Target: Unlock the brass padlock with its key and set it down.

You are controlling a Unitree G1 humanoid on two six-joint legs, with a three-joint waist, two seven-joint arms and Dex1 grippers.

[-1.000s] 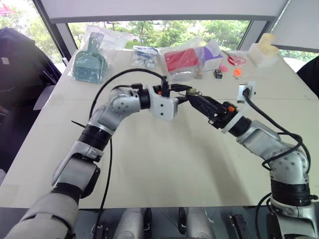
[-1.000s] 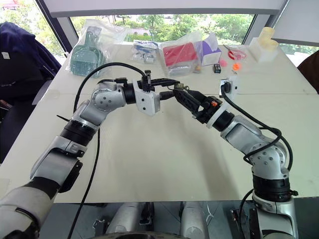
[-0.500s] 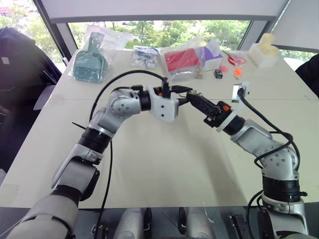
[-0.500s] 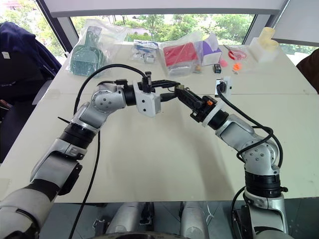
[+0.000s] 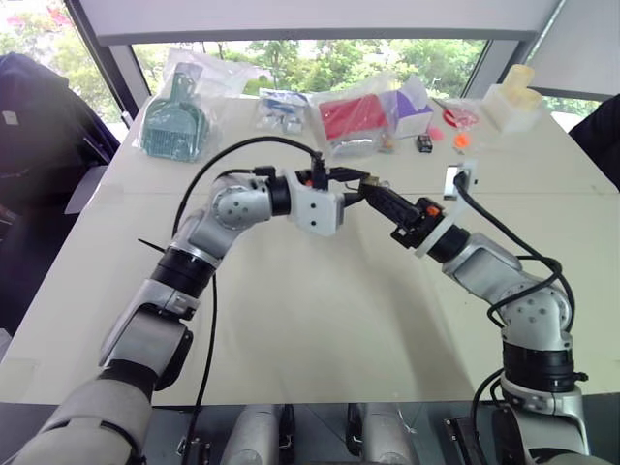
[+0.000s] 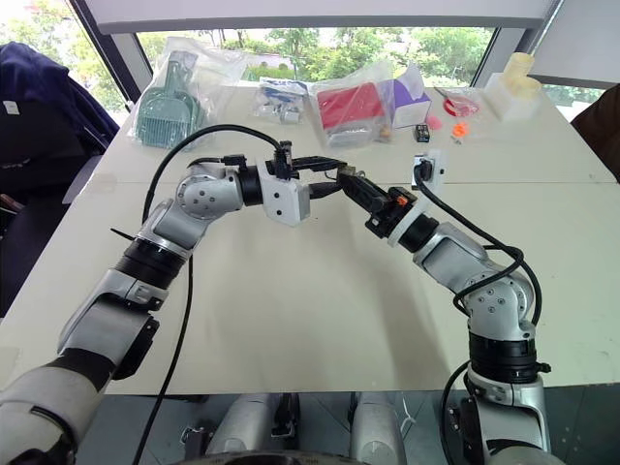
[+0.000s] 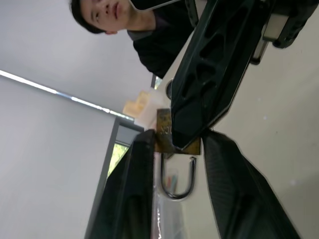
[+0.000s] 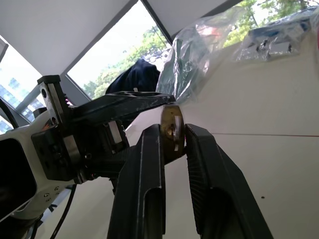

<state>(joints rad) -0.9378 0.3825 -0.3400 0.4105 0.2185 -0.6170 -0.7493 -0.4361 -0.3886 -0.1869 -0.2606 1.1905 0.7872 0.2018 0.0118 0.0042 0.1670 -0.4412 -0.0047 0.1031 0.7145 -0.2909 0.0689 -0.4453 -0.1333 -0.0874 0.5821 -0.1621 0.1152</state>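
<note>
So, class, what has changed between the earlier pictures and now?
The right claw has closed on the brass padlock, its forearm swinging in leftward. The left claw has loosened around it. Both claws stay raised over the table, and the bagged items at the far edge are unmoved.

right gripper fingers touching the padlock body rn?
Touching. Right wrist view: both fingers of the right gripper press the brass padlock flanks, no gap.

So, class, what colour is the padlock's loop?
Silvery; the padlock loop shows best in the left wrist view.
</note>
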